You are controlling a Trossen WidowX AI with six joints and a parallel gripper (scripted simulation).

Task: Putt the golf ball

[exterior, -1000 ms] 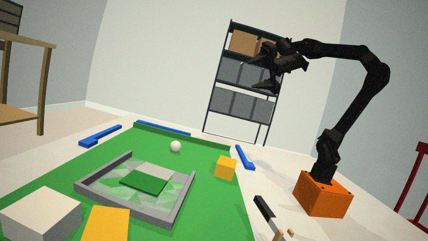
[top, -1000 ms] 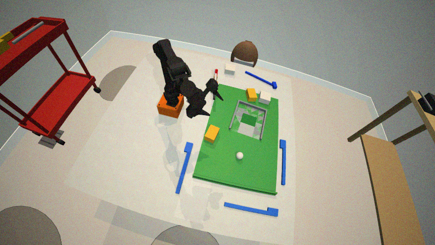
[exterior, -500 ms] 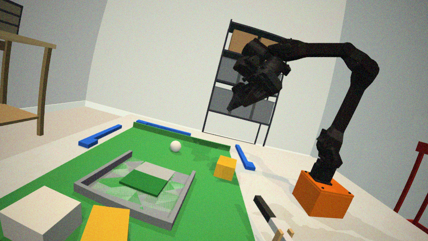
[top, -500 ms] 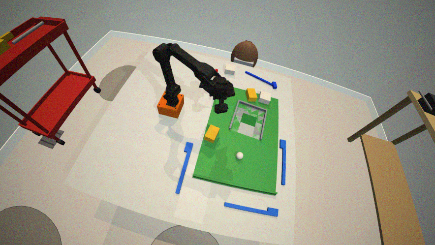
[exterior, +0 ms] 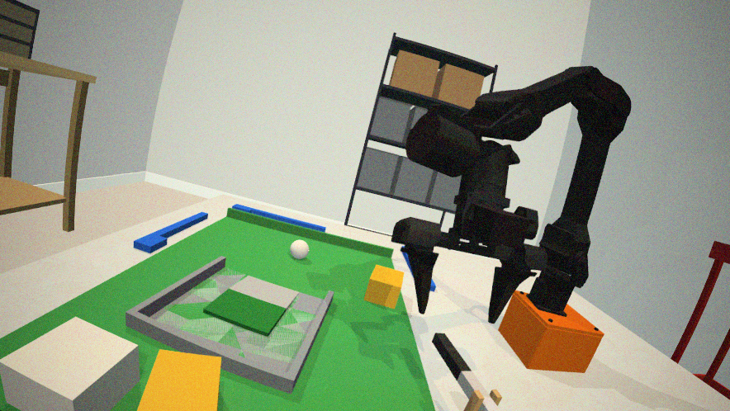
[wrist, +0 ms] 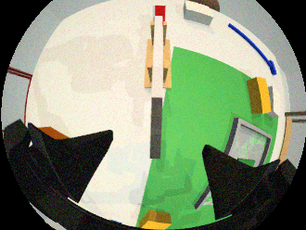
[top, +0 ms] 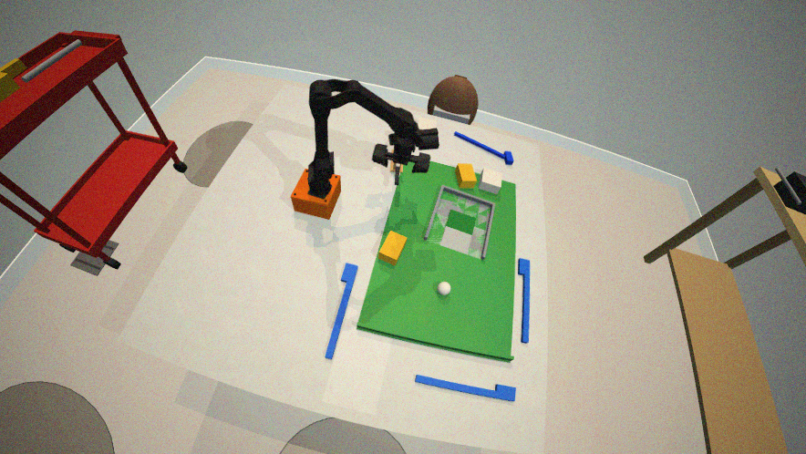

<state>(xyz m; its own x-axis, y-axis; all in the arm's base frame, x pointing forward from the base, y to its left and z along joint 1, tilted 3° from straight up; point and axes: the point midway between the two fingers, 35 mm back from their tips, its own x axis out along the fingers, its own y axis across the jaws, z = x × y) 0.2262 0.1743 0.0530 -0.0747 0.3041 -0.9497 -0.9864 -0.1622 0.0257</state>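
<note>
The putter [wrist: 156, 129] [exterior: 449, 351] lies on the floor just left of the green mat [top: 439, 326] [exterior: 357, 367] [wrist: 197, 92], propped on small tan blocks. It has a dark grip, a pale shaft and a red head [wrist: 159, 10] at its far end. In the top view only its grip end [top: 397, 176] shows below the gripper. My gripper [top: 401, 159] [exterior: 457, 314] [wrist: 159, 143] is open and empty, pointing down just above the dark grip, one finger on each side. The white golf ball [top: 443, 288] [exterior: 299, 248] rests on the mat. The raised green [top: 460, 222] [exterior: 244, 309] sits inside a grey-framed ramp [top: 431, 217].
Two yellow blocks [top: 393, 246] [top: 465, 175] and a white block [top: 490, 180] stand on the mat. Blue L-shaped bars [top: 341, 313] [top: 524, 298] [top: 465, 387] [top: 485, 148] lie around it. The arm's orange base [top: 315, 196] is to the left. A red cart [top: 84, 169] and a wooden table [top: 728, 338] stand at the sides.
</note>
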